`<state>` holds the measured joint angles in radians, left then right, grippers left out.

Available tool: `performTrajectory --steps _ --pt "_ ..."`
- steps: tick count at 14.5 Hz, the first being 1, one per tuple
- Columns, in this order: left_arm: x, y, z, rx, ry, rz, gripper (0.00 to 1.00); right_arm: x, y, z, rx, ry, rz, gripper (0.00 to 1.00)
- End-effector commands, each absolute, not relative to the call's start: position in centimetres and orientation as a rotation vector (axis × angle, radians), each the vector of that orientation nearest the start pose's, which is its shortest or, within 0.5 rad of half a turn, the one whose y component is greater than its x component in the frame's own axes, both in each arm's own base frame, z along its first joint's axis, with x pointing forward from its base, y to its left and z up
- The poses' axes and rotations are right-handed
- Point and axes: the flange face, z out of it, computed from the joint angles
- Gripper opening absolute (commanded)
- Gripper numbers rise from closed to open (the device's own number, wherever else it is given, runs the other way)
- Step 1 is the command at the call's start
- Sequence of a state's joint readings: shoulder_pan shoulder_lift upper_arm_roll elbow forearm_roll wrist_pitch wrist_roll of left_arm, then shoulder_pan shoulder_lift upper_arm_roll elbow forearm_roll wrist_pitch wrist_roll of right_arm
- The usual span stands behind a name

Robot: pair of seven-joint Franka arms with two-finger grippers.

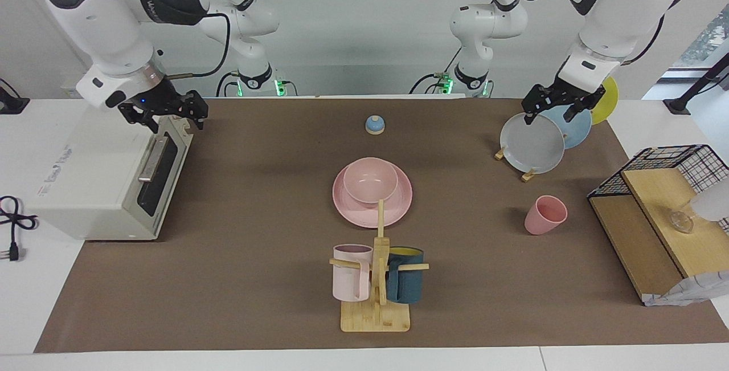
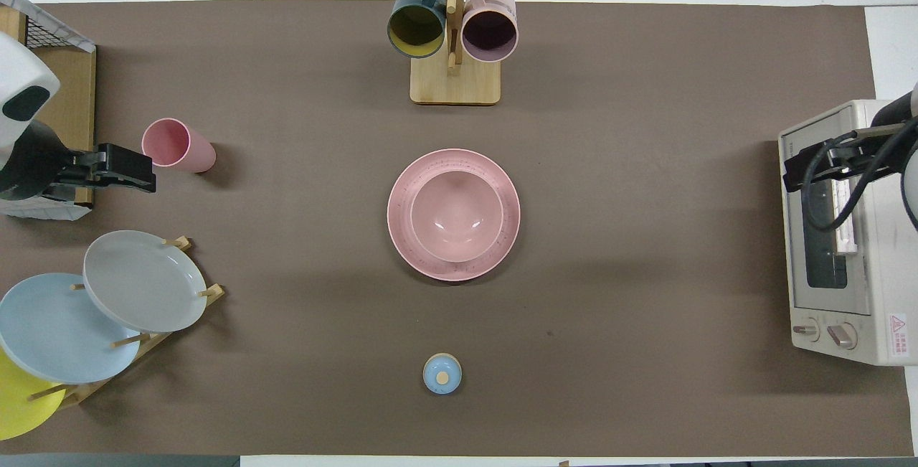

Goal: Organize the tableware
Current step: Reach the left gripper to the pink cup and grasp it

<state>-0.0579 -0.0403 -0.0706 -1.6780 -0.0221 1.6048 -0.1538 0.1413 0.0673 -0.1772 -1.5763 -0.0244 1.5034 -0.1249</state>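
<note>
A matte pink plate [image 1: 353, 211] [image 2: 401, 237] lies at the middle of the brown mat. A pink bowl [image 1: 370, 180] [image 2: 454, 214] sits upright on it. A pink handleless cup [image 1: 545, 215] [image 2: 178, 144] stands alone, toward the left arm's end of the table. My left gripper [image 1: 549, 117] [image 2: 140, 173] is open and empty, raised over the mat between the cup and the plate rack. My right gripper [image 1: 176, 125] [image 2: 796, 173] is open and empty, raised over the toaster oven.
A wooden mug tree [image 1: 376, 308] [image 2: 454, 83] with a pale pink and a teal mug stands farther from the robots than the plate. A rack holds grey [image 1: 532, 143] [image 2: 143, 288], blue and yellow plates. Also here: toaster oven [image 1: 108, 177] [image 2: 846, 237], wire-and-wood shelf [image 1: 655, 217], small blue knob [image 1: 375, 125] [image 2: 442, 374].
</note>
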Motion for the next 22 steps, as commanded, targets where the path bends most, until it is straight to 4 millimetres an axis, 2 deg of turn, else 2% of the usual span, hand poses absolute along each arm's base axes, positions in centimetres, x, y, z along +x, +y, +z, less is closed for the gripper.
performTrajectory --steps 1,3,5,6,9,12,15,17,18,19,21,22 --pt "53.9 -5.9 56.7 -3.15 -0.069 -0.044 1.0 54.6 -1.4 56.4 -3.146 -0.14 0.222 1.0" --pt "56.8 -4.3 52.6 -3.154 -0.024 -0.006 1.0 53.8 -2.4 56.4 -3.143 -0.117 0.203 1.0" --pt "60.4 -4.0 47.4 -3.159 -0.015 -0.003 1.0 53.8 -3.2 56.4 -3.142 -0.09 0.195 1.0" --pt "61.8 -3.8 46.0 -3.163 -0.026 -0.025 1.0 54.1 -3.2 56.6 -3.143 -0.095 0.169 1.0" --pt "65.2 -3.4 43.8 -3.171 -0.042 -0.047 1.0 54.0 -3.3 56.5 -3.143 -0.103 0.154 1.0" --pt "65.6 -3.4 41.3 -3.169 -0.051 -0.013 1.0 53.9 -3.7 56.3 -3.144 -0.091 0.159 1.0" --pt "64.5 -3.5 38.5 -3.164 -0.067 0.06 1.0 54.4 -4.1 56.4 -3.154 -0.085 0.137 1.0" --pt "64.2 -3.6 37.8 -3.162 -0.108 0.073 1.0 55.0 -4.6 56.3 -3.16 -0.07 0.147 1.0" --pt "64.1 -3.7 37.6 -3.162 -0.111 0.071 0.95 54.9 -5.0 56.1 -3.157 -0.058 0.157 1.0" --pt "64.0 -3.8 37.2 -3.163 -0.116 0.059 0.77 54.8 -5.5 56.2 -3.157 -0.048 0.159 1.0" --pt "63.8 -3.7 36.8 -3.164 -0.097 0.046 0.0 54.8 -6.2 56.4 -3.151 -0.03 0.158 1.0" --pt "63.8 -3.6 36.8 -3.164 -0.057 0.043 0.0 54.7 -6.4 56.5 -3.147 -0.032 0.155 1.0"
